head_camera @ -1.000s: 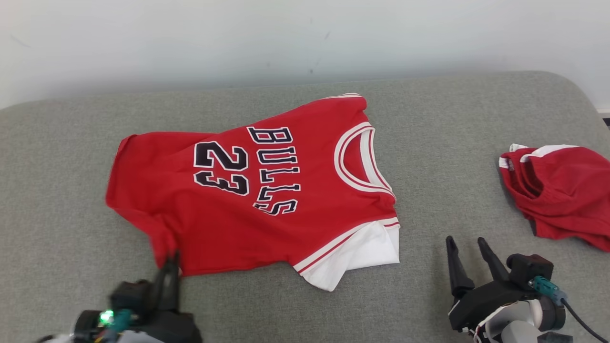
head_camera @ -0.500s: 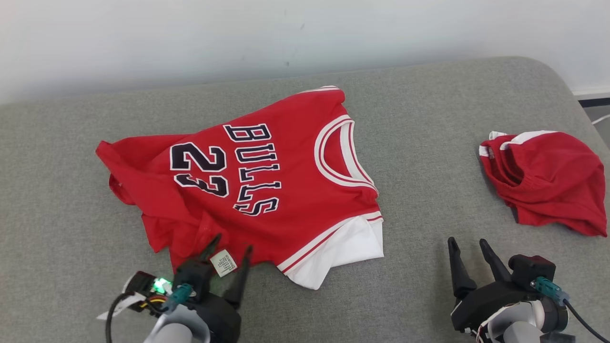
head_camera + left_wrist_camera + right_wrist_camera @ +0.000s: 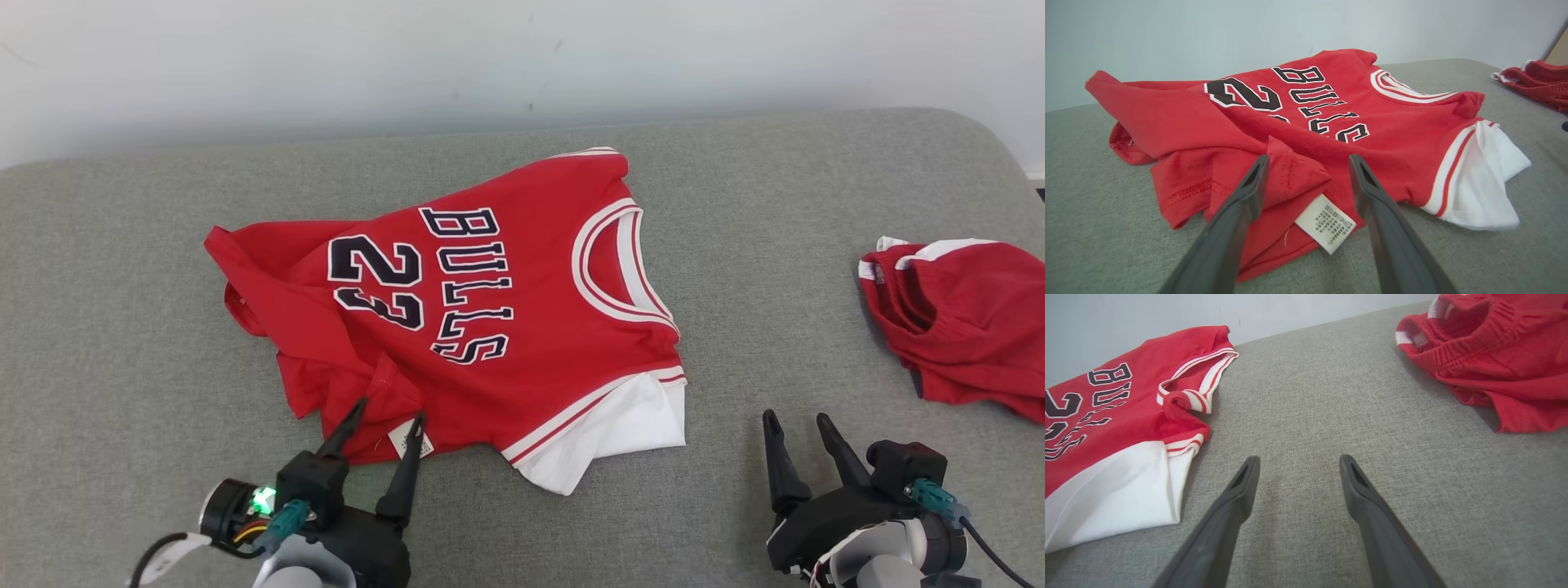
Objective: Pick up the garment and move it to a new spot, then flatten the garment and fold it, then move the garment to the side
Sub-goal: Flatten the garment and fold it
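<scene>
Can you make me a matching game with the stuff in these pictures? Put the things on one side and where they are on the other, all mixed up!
Things:
1. jersey
2. red shorts
3. white label
4. right gripper

Places:
A. bunched up at the far right
B. jaws open over bare grey cushion, touching no cloth
C. poking out at the jersey's near edge, by the open left gripper
D. lying in the middle, BULLS 23 facing up

Pairs: 1-D, 2-A, 3-C, 4-B
</scene>
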### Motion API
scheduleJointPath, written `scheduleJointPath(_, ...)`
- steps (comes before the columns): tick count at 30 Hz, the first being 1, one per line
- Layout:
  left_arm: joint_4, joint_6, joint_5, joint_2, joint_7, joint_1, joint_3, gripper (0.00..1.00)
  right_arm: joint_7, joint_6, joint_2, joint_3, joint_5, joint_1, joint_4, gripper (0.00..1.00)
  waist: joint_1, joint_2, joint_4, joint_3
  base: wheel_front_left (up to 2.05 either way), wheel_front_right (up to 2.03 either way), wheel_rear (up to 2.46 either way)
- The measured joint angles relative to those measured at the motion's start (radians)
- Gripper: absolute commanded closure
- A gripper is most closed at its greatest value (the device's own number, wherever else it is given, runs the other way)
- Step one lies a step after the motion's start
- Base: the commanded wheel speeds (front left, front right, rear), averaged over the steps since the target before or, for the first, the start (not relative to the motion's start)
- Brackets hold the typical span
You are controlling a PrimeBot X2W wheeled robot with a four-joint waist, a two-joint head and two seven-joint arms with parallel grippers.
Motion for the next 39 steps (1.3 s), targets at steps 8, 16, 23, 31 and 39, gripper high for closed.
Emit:
scheduleJointPath(8,0.027,-0.017,-0.013,0.005,0.000,-0.015,0.045,0.00,0.000,0.000,-0.001,0.010,0.001,-0.001,-0.001,0.00,0.0000,0.0000,-0.007,0.008,0.00,0.00,0.00)
scheduleJointPath(16,0.110,-0.027,-0.033,0.002,0.000,-0.073,0.069,0.00,0.000,0.000,-0.007,0.015,0.004,-0.011,0.001,0.00,0.0000,0.0001,-0.030,0.016,0.00,0.00,0.00)
scheduleJointPath(23,0.153,-0.036,-0.050,0.000,0.000,-0.096,0.082,0.59,0.000,0.000,-0.007,0.005,0.004,-0.011,-0.008,0.00,0.0000,0.0000,-0.038,0.024,0.00,0.00,0.00)
scheduleJointPath(31,0.144,-0.053,-0.051,-0.001,0.000,-0.100,0.071,1.00,0.000,0.000,-0.004,0.000,0.000,-0.012,-0.008,0.00,0.0000,0.0000,-0.023,0.028,0.00,0.00,0.00)
scheduleJointPath(39,-0.058,-0.045,-0.051,-0.001,0.000,-0.051,0.118,1.00,0.000,0.000,-0.008,-0.017,0.000,0.004,-0.004,0.00,0.0000,0.0000,0.008,0.020,0.00,0.00,0.00)
